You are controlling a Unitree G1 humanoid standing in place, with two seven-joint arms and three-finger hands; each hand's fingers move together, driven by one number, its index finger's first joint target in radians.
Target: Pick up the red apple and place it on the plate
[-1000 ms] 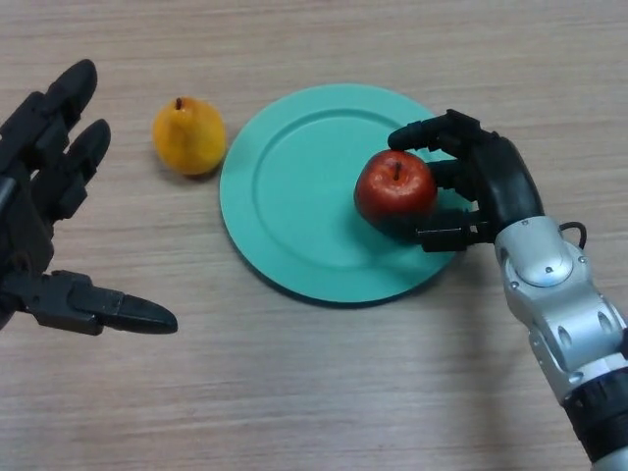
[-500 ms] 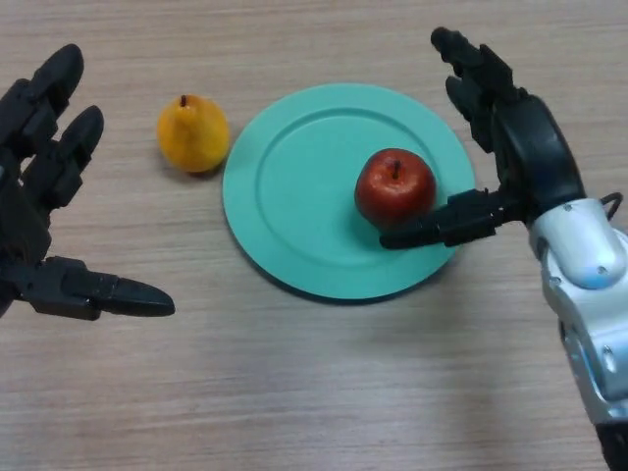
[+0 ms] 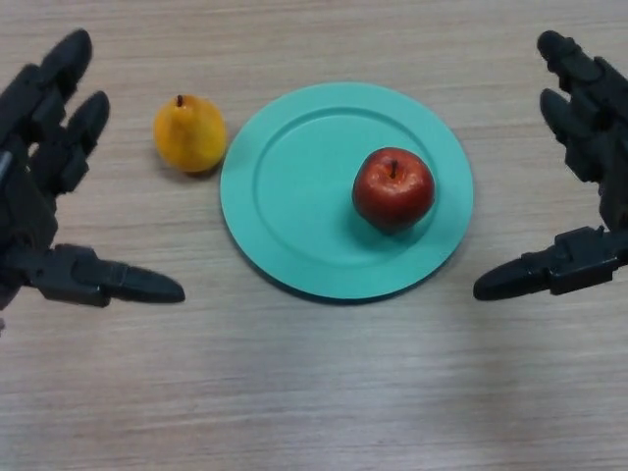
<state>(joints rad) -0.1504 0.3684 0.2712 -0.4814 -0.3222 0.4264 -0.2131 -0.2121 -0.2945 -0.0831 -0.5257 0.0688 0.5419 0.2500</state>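
The red apple (image 3: 393, 188) stands upright, stem up, on the right half of the teal plate (image 3: 294, 196) in the middle of the wooden table. Nothing touches it. My right hand (image 3: 589, 167) is open at the right edge of the view, off the plate, fingers spread and thumb pointing left towards the plate's rim. At the left edge, my left hand (image 3: 39, 196) is open too, fingers up and thumb stretched to the right, holding nothing.
A yellow-orange pear (image 3: 189, 134) sits on the table just left of the plate, between it and my left hand. Bare wooden tabletop (image 3: 324, 392) runs along the front.
My right hand let go of the apple, opened, and drew back to the right, off the plate. The apple stays on the plate. The left hand has barely moved.
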